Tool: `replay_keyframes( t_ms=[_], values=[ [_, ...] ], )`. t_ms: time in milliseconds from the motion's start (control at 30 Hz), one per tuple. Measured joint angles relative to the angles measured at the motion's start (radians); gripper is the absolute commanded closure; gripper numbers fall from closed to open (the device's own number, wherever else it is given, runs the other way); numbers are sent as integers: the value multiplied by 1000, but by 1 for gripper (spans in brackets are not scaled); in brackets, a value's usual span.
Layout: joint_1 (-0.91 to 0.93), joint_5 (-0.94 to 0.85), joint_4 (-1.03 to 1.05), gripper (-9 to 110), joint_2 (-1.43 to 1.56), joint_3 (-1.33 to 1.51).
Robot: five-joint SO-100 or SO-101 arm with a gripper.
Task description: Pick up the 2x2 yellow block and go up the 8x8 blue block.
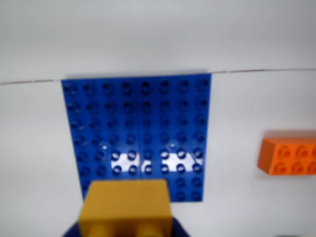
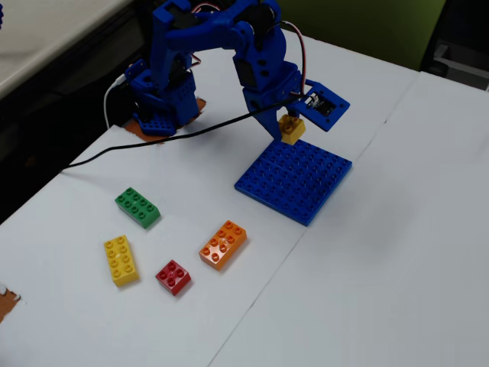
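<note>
The 2x2 yellow block (image 2: 291,128) hangs in my blue gripper (image 2: 291,130), which is shut on it just above the far edge of the 8x8 blue block (image 2: 298,183). In the wrist view the yellow block (image 1: 126,207) fills the bottom middle, blurred and close, with blue finger parts at both lower sides of it. The blue block (image 1: 138,126) lies flat on the white table beyond it, its studs facing up. I cannot tell whether the yellow block touches the blue one.
An orange brick (image 2: 223,245) shows in both views, at the right edge (image 1: 289,156) in the wrist view. A red brick (image 2: 173,277), a long yellow brick (image 2: 121,260) and a green brick (image 2: 137,207) lie left of the blue block. A black cable (image 2: 153,145) crosses the table.
</note>
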Motion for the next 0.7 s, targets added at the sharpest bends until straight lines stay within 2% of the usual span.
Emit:
replay_keyframes(
  t_ms=[700],
  values=[
    [0, 0, 0, 101, -57, -25]
  ],
)
